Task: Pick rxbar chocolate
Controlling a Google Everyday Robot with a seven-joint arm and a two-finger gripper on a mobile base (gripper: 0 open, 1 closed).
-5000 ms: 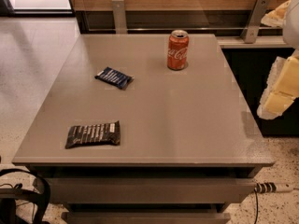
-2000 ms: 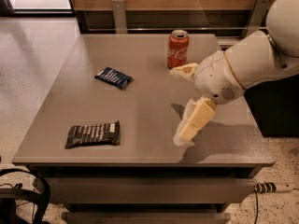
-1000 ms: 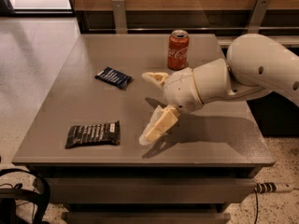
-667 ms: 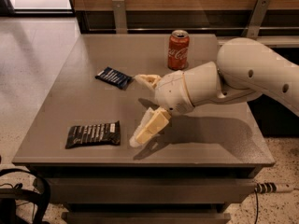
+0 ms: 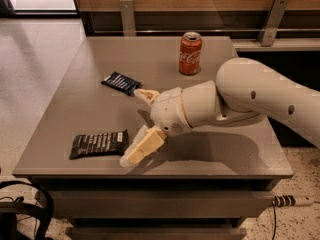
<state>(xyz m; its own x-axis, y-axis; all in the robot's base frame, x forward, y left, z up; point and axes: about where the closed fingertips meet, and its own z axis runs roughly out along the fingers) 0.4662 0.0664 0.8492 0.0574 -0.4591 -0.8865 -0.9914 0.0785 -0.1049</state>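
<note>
The rxbar chocolate (image 5: 98, 144) lies flat on the counter (image 5: 90, 59), near the front edge and far to the front-left of the soda can (image 5: 190, 53). Its lettered face is up. Its long axis runs left to right, nearly along the front edge, with the right end slightly farther back.

The tool (image 5: 131, 126) sits just beside the bar's right end, front-left of the can. Its two fingers are spread wide and hold nothing. The lower finger (image 5: 142, 148) reaches down toward the bar's right end, and whether it touches cannot be told. The upper finger (image 5: 145, 95) points toward the smaller dark blue bar (image 5: 121, 82), which lies left of the can and slightly nearer the front. Nothing stands between the tool and the rxbar. The white arm (image 5: 260, 94) stretches in from the right, passing in front of the can.

Less than a second earlier the tool was a little closer to the can; the bars and the can have not moved.
</note>
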